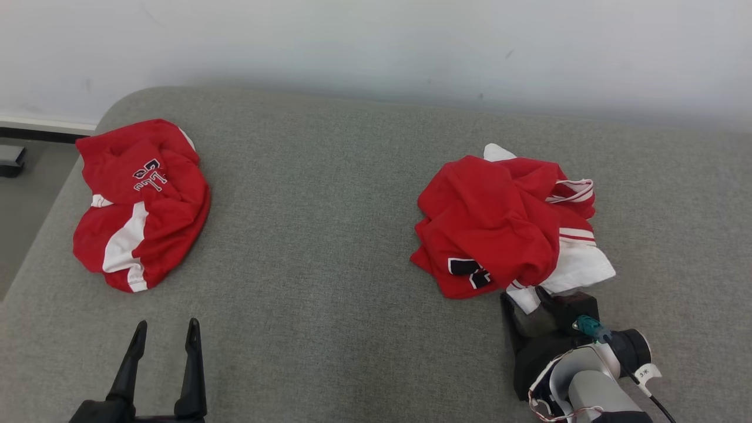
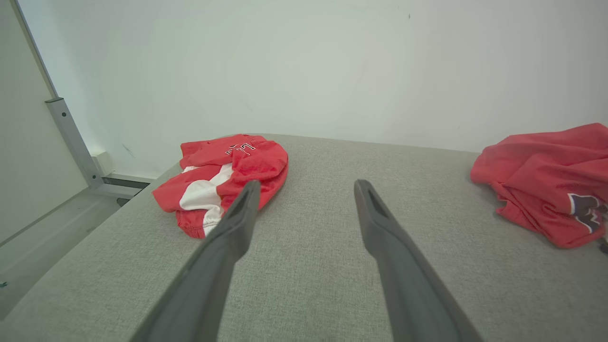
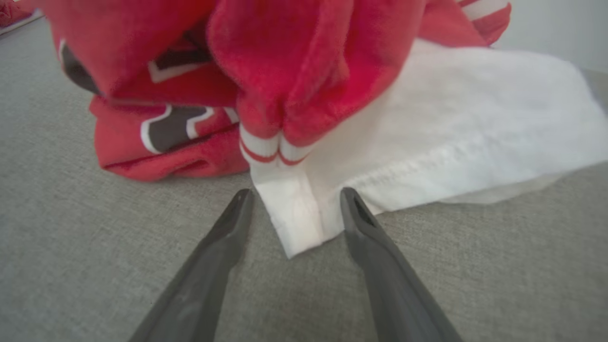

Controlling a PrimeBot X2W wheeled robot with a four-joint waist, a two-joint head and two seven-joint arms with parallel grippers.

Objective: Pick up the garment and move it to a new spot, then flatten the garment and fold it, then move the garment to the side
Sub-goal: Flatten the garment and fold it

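**Right gripper poised at the hem of the crumpled garment**

The garment [image 1: 499, 226], red with white panels and dark lettering, lies in a loose heap on the right half of the grey cushion [image 1: 329, 235], not yet lifted. A white flap [image 3: 299, 223] below a striped band sticks out from the heap's near edge and rests flat on the fabric surface. The right gripper [image 3: 295, 191] sits low at this edge, its two fingers apart with the flap's tip between them; nothing is clamped. The left gripper [image 1: 167, 322] hangs over bare cushion at the near left, fingers likewise spread and empty. A second garment [image 1: 141, 202], similar in colour, lies well apart at the far left.

Probable hazards: the flap is thin and lies flush with the cushion, so closing jaws may pinch the upholstery along with it, or slide over it and come up empty. A hold on this one layer alone would likely let the heap unroll and trail on lifting, dragging across the cushion instead of clearing it. A shallow bite at the tip may slip under the heap's weight.
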